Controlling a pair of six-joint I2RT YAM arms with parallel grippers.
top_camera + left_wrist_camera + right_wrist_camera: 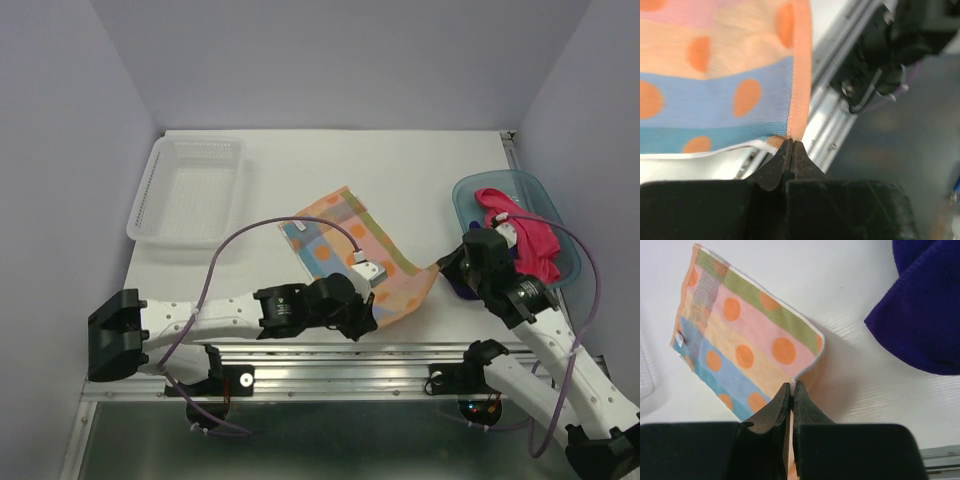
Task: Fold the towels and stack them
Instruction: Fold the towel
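Note:
An orange-dotted striped towel point(345, 235) lies spread in the middle of the table. My left gripper point(372, 318) is shut on the towel's near edge; the left wrist view shows the orange hem point(799, 75) pinched at the tips of that gripper point(791, 142). At the towel's right corner, my right gripper point(443, 268) is shut on the cloth, and the corner of the towel point(740, 340) rises into that gripper point(791, 385). A dark purple towel point(925, 310) lies just right of it. The pink-red towel point(530, 235) sits in the teal tub point(470, 195).
A clear plastic basket point(190, 190) stands at the back left. The table's metal front rail point(830, 120) runs right beside my left gripper, with the right arm's base point(900, 40) beyond it. Walls close in on three sides.

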